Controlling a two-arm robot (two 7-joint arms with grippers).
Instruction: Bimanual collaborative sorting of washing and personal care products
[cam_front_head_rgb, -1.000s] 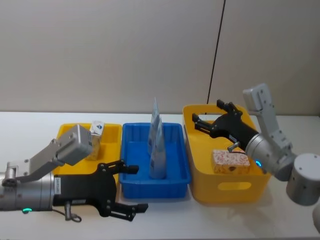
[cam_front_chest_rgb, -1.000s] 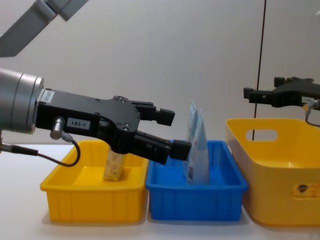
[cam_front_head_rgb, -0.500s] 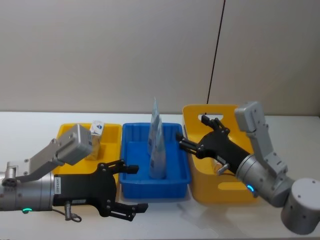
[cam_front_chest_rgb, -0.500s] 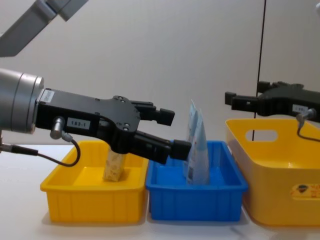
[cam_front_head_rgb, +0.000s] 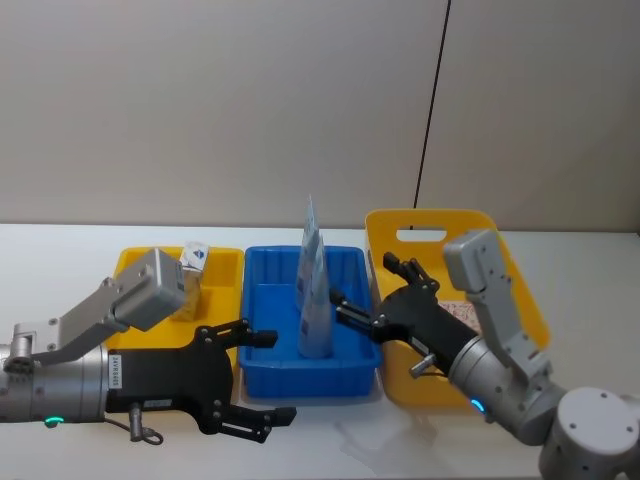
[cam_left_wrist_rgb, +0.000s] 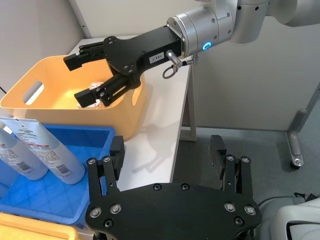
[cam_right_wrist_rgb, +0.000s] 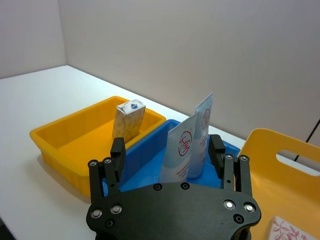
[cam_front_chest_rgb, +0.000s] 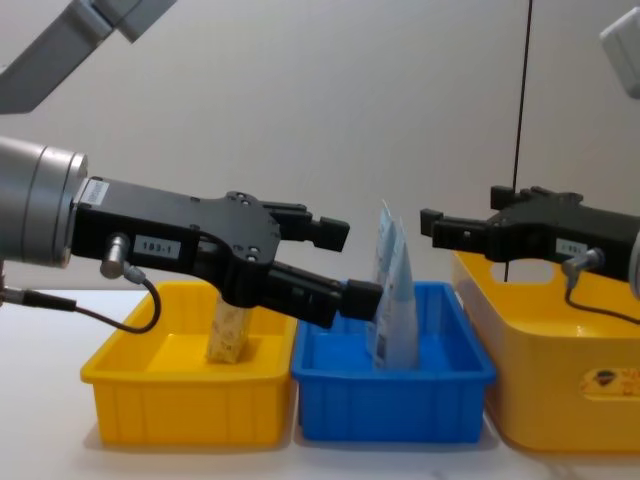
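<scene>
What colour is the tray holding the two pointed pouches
Blue. The tray shows best in the head view.

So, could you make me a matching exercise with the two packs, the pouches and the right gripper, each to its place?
1. pouches
2. standing pack
3. lying pack
4. right gripper

A. in the basket
B. in the blue bin
C. open, above the seam between blue bin and basket
D. in the yellow tray

Pairs: 1-B, 2-D, 3-A, 4-C.
The left gripper, open, is nearer the robot than the tray.
</scene>
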